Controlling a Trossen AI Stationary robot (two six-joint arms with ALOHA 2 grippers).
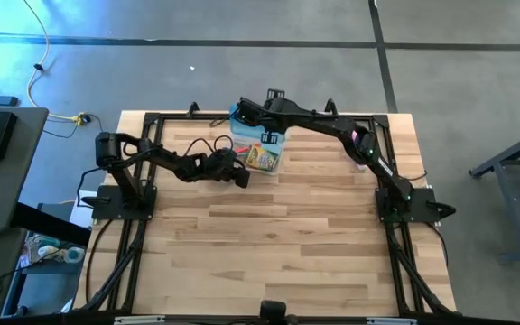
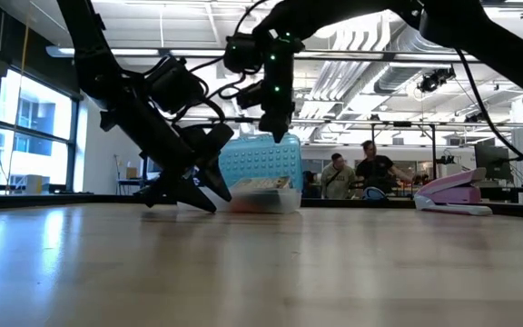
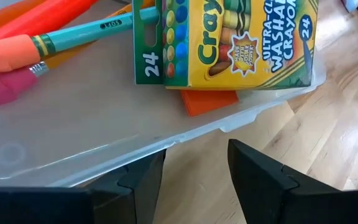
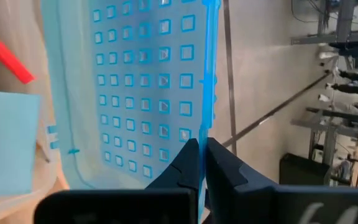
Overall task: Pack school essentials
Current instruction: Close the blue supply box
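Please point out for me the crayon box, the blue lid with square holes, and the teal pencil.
crayon box [image 3: 229,43]: left wrist view, on its yellow front face.
blue lid [image 4: 142,81]: right wrist view, on the grid of square holes.
teal pencil [image 3: 86,32]: left wrist view, on the middle of its shaft.

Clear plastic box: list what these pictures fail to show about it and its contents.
- Full contents: in the high view the clear box is small and partly under the right arm, so only the crayon box reads.
- Left wrist view: the crayon box covers most of an orange item; the pencil and pink piece run off the edge.
- Low view: the left tool blocks the box's near side.
- Right wrist view: the blue lid held by the right tool screens the inside.
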